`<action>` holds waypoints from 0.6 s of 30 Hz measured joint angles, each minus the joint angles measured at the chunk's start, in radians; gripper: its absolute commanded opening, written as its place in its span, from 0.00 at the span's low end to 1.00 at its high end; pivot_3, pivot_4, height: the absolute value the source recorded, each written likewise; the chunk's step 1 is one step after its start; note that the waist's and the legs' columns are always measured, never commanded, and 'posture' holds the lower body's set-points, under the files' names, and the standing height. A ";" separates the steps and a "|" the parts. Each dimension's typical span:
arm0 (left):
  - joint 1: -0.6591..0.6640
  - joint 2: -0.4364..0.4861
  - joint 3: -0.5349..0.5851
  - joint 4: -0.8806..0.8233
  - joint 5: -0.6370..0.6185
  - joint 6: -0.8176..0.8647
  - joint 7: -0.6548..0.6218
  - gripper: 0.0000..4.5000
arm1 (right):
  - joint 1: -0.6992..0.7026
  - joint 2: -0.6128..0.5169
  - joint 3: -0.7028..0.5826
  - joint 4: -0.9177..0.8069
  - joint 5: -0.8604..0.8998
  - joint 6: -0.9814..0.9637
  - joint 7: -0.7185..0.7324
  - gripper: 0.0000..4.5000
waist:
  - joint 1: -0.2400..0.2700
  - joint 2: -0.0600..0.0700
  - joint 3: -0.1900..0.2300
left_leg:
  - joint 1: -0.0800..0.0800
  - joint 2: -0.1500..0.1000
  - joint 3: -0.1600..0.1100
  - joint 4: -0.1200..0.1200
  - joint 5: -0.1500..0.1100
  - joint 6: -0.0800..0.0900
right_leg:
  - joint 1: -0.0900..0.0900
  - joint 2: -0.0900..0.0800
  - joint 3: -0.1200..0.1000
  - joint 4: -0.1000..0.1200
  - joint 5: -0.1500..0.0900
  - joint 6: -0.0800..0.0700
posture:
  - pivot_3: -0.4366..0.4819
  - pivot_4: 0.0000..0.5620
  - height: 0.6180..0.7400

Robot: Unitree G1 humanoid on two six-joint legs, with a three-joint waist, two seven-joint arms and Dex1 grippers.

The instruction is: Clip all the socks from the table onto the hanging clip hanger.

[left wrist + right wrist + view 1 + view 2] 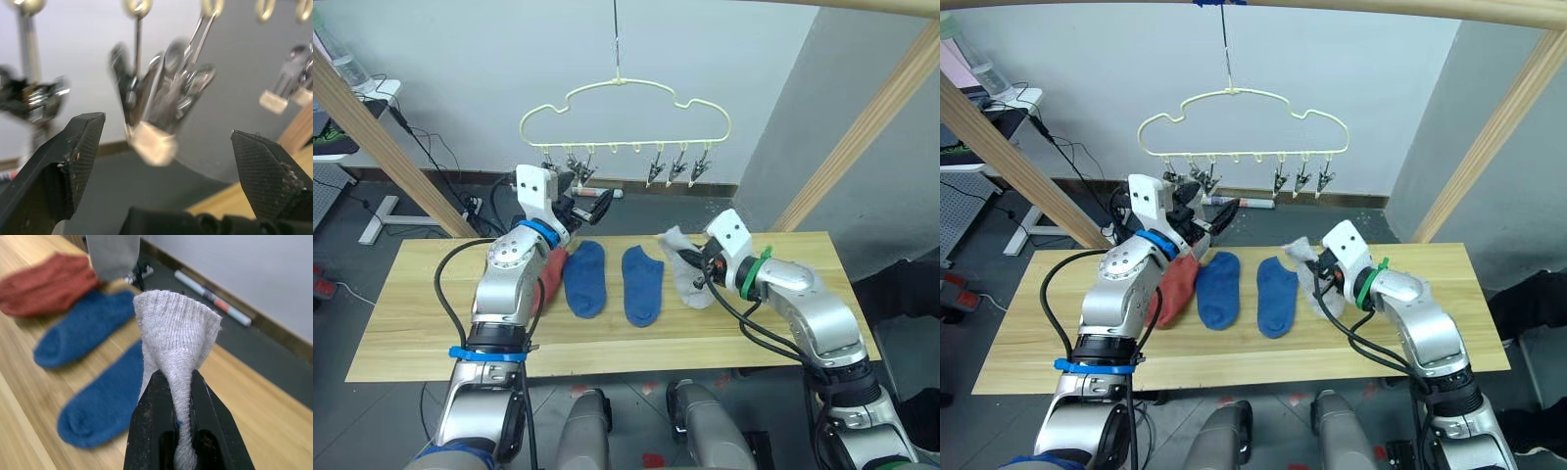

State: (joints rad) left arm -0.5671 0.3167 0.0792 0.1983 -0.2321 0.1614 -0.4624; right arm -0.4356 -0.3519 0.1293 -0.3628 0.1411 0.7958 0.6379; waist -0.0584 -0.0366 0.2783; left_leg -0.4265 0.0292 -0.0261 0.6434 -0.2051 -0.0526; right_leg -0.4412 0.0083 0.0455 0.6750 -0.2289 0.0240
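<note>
1. Pale wall and dark floor sit behind a plank table, with slanted wooden posts at either side and the yellow clip hanger hanging on a thin hook above the far edge.
2. On the table lie a rust-red sock and two blue socks, side by side, flat and limp.
3. The right hand is clamped on a grey sock, pinching it just below the cuff so the ribbed opening fans out above the fingers; the rest drapes toward the table.
4. The left hand is spread wide, raised right at a silver clip on the hanger's left part.
5. I judge the socks light, soft and floppy, unlikely to slip. Gripping near the cuff looks best, leaving a free edge for the clip.
</note>
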 measured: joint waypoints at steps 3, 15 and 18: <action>0.052 -0.010 -0.008 -0.048 0.008 0.007 0.015 0.98 | 0.004 -0.080 0.005 -0.060 0.017 0.050 0.013 0.00 | 0.000 0.000 0.000 | 0.000 0.000 0.000 0.000 0.000 0.000 | 0.000 0.000 -0.001 -0.001 0.000 0.000 | 0.38 0.52 1.00; 0.136 -0.006 -0.027 -0.253 -0.014 0.111 0.009 0.99 | -0.029 -0.104 0.131 0.377 -0.060 -0.123 0.027 0.13 | -0.017 -0.002 0.002 | 0.001 0.001 0.000 0.000 0.000 0.001 | 0.000 0.002 0.000 0.000 0.000 0.000 | 0.43 0.50 1.00; 0.187 0.031 -0.043 -0.289 -0.015 0.121 -0.034 0.99 | -0.098 -0.067 0.132 0.528 -0.083 -0.211 0.020 0.34 | -0.020 -0.002 0.002 | 0.001 0.001 0.000 -0.001 0.000 0.000 | 0.000 0.002 0.000 0.000 0.000 0.000 | 0.44 0.49 1.00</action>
State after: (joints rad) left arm -0.3797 0.3481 0.0361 -0.0910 -0.2467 0.2819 -0.4964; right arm -0.5334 -0.4185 0.2615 0.1649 0.0579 0.5846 0.6582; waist -0.0789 -0.0384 0.2801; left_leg -0.4255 0.0303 -0.0259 0.6427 -0.2052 -0.0521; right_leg -0.4409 0.0102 0.0456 0.6747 -0.2289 0.0240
